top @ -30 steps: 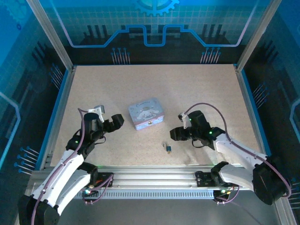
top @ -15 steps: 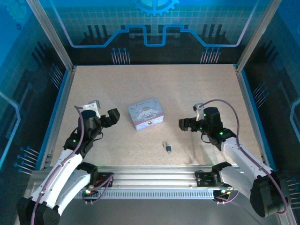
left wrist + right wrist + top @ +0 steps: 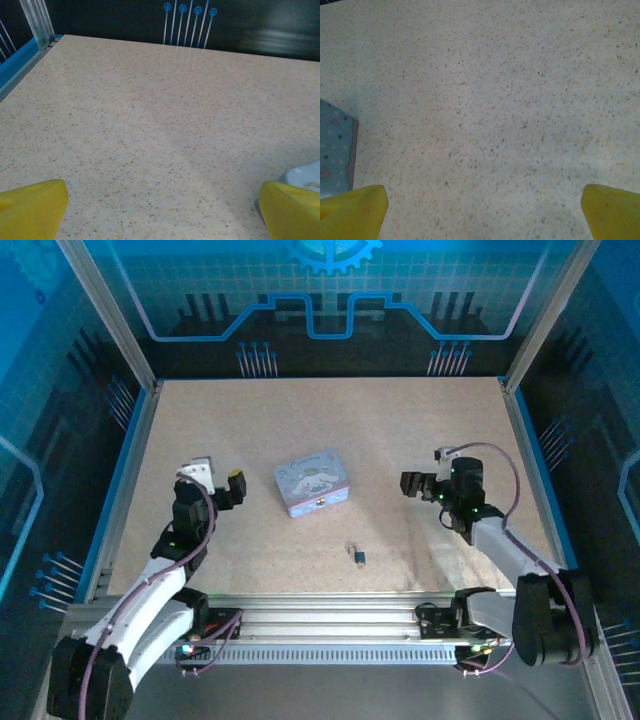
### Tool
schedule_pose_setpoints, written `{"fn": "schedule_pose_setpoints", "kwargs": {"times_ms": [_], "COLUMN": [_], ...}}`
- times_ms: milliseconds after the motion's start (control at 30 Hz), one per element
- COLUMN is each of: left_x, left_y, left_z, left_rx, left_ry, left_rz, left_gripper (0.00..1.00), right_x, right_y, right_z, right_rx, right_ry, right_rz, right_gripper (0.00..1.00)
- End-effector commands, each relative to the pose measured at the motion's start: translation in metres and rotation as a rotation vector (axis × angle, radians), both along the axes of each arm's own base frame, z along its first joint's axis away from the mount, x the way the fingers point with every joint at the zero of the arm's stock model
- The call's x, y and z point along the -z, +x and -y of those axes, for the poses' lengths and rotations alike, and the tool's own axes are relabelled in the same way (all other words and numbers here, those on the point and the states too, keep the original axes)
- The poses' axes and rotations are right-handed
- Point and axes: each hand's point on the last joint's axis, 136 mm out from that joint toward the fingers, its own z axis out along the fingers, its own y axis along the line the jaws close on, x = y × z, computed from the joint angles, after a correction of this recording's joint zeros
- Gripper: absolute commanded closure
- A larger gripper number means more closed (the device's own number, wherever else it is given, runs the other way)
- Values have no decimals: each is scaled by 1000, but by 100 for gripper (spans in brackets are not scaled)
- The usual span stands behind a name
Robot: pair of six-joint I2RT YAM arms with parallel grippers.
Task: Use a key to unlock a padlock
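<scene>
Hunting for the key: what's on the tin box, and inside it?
Nothing lies on the box; its cartoon top is bare. It is shut, so the inside is hidden.

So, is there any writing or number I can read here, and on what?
None can be read.
The pale lavender-blue tin box carries a cartoon picture on its lid; any lettering is too small to tell.
The tiny dark padlock is too small to show markings.
The blue back wall bears a gear emblem and circuit lines, no words.
</scene>
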Motion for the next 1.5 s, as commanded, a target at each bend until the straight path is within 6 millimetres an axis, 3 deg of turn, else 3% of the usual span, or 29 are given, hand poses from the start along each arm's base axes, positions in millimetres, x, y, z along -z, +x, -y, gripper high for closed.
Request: {"fn": "schedule_pose_setpoints", "kwargs": {"times_ms": [0, 333, 733, 833, 1033, 1267, 1467], "left_x": [-2, 32, 30, 30, 54, 60, 61], "left_y": [10, 30, 50, 56, 69, 83, 82], "left_z": [-8, -12, -11, -10, -8, -10, -10], "left_rx": [-19, 9, 73, 92, 106, 93, 98], "left_ry": [38, 28, 31, 24, 14, 9, 4], "left_rz": [42, -15, 71, 87, 104, 8, 5], "left_gripper": [1, 1, 1, 1, 1, 1, 1], "right_x": [-30, -10, 19, 19, 19, 19, 19], "right_y": [27, 36, 45, 45, 45, 45, 45], "right_z": [9, 28, 22, 22, 22, 22, 22], "right_rx": [-1, 26, -25, -28, -29, -29, -29], "right_ry": [-77, -242, -241, -235, -235, -236, -237], "right_rz": [116, 222, 242, 247, 246, 246, 246], "right_gripper": [0, 0, 0, 0, 0, 0, 0]}}
